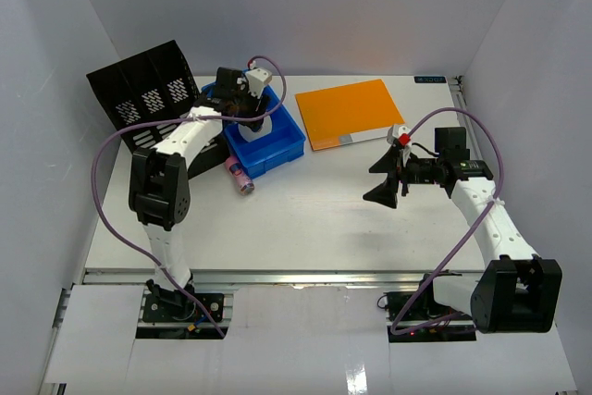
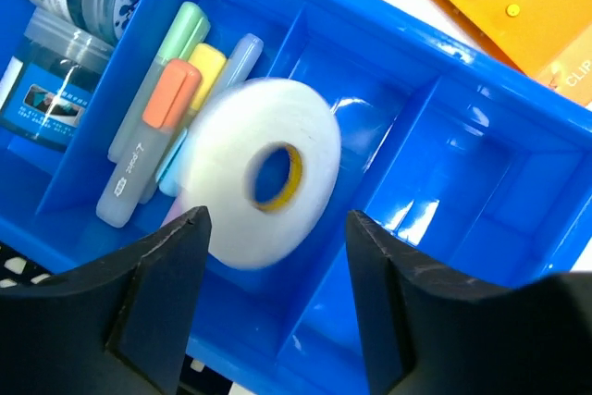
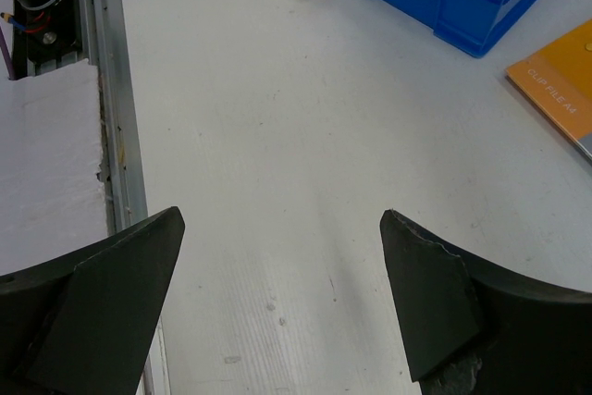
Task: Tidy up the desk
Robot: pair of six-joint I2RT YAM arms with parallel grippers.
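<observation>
Desk [image 3: 277, 117] lies below the right gripper [image 3: 281, 217], whose jaws stand apart.

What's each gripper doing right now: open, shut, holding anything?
Left gripper: open, holding nothing; white tape roll just beyond its fingertips, over the blue tray.
Right gripper: open, empty, over the desk.
</observation>
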